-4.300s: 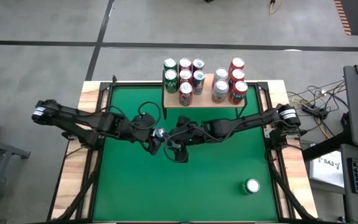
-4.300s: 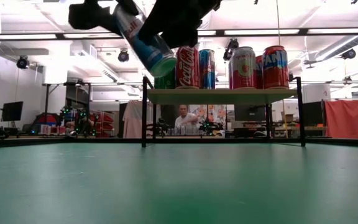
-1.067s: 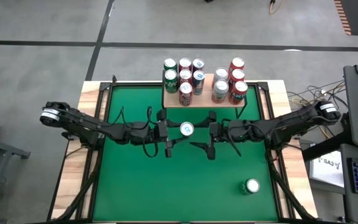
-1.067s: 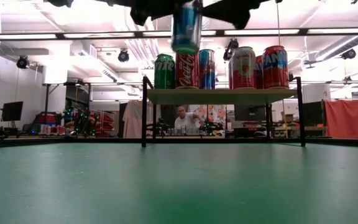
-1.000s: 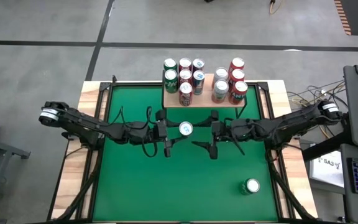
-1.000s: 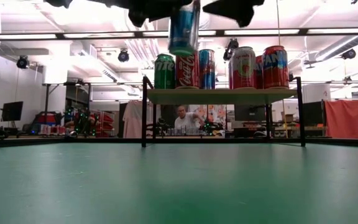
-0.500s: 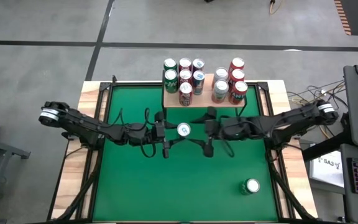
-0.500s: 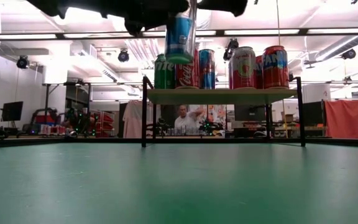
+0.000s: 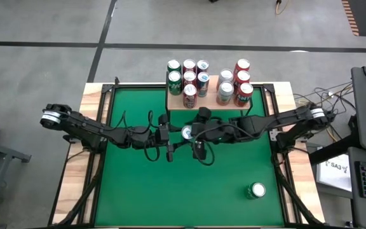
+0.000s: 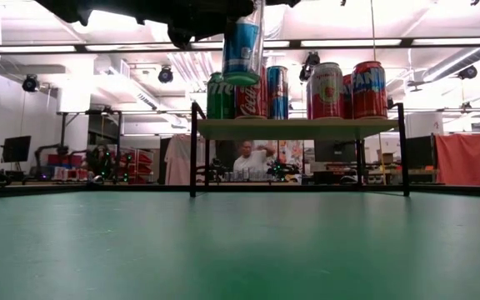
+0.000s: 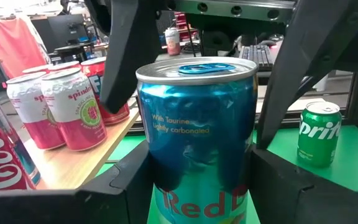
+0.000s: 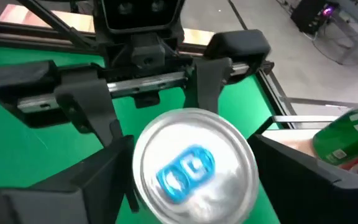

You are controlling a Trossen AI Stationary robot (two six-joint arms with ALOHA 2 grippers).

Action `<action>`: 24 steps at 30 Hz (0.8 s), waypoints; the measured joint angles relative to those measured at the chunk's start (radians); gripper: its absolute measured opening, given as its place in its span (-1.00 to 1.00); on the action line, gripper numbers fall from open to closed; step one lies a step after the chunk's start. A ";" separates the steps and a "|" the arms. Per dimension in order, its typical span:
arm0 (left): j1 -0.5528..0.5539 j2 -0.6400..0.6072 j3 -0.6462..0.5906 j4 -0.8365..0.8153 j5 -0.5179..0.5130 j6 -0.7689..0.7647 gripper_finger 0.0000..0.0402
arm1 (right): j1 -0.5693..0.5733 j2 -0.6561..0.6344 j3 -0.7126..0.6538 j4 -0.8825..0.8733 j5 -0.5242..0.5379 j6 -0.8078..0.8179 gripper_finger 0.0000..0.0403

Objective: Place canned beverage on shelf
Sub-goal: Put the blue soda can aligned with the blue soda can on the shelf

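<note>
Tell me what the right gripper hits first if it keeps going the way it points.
The blue Red Bull can held by the left gripper: the right gripper already straddles it, fingers open either side.

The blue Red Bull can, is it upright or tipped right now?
Upright. The blue can hangs vertical, lid up, gripped by the left end effector above the table.

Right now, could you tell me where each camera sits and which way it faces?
High: overhead, straight down on both arms, the shelf.
Low: tabletop level, facing the shelf; arms enter from above.
Left wrist: behind the left pincer, facing the blue can.
Right wrist: above the can, right pincer straddling it.
All four share the blue can.
</note>
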 joint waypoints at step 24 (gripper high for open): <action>0.000 -0.019 0.003 0.008 0.001 0.029 0.41 | -0.029 -0.018 0.141 -0.256 -0.003 0.038 0.13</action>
